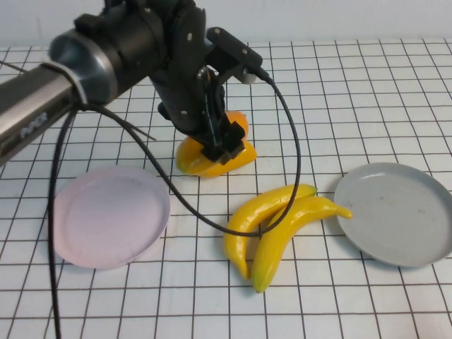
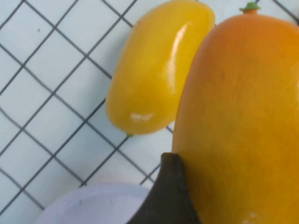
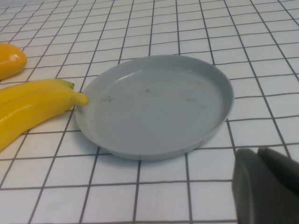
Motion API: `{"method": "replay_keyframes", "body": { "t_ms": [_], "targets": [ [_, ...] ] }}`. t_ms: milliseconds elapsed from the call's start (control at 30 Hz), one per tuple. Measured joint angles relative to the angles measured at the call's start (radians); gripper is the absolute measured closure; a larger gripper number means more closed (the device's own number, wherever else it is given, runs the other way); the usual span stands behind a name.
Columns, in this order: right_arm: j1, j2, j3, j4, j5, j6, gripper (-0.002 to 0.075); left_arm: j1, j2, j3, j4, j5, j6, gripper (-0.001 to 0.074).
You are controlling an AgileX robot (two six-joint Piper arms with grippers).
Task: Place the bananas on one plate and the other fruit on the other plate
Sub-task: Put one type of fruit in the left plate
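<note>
Two mango-like fruits are at mid-table, one held above the other. My left gripper (image 1: pixel 224 147) is raised above the table, shut on the orange mango (image 2: pixel 243 116), with one dark finger (image 2: pixel 168 196) against its side. The yellower mango (image 2: pixel 154 70) lies below it on the table (image 1: pixel 194 161). Two bananas (image 1: pixel 272 219) lie side by side between the plates, the tip of one touching the grey plate (image 1: pixel 395 240). The pink plate (image 1: pixel 106 233) is empty at the left. My right gripper (image 3: pixel 261 182) is shut and empty, low beside the grey plate (image 3: pixel 154 107); it is out of the high view.
The left arm and its black cable (image 1: pixel 289 141) reach over the table's back left, the cable looping down near the pink plate and the bananas. A white checked cloth (image 1: pixel 353 85) covers the table.
</note>
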Motion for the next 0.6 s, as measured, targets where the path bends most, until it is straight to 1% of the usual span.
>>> {"method": "replay_keyframes", "body": {
  "t_ms": [67,167,300,400,500,600],
  "targets": [
    [0.0,0.0,0.0,0.0,0.0,0.0,0.0742,0.009,-0.049,0.052,0.014,0.0,-0.004,0.0203],
    [0.0,0.0,0.0,0.0,0.0,0.0,0.0742,0.054,-0.123,0.18,0.028,-0.036,-0.021,0.0203],
    [0.0,0.0,0.0,0.0,0.0,0.0,0.0742,0.157,-0.23,0.392,0.037,-0.154,-0.122,0.0203],
    [0.0,0.0,0.0,0.0,0.0,0.0,0.0742,0.235,-0.286,0.502,0.05,-0.218,-0.208,0.0203],
    [0.0,0.0,0.0,0.0,0.0,0.0,0.0742,0.296,-0.295,0.556,0.057,-0.221,-0.262,0.0203],
    [0.0,0.0,0.0,0.0,0.0,0.0,0.0742,0.326,-0.28,0.571,0.059,-0.197,-0.286,0.0203]
  ]
}}
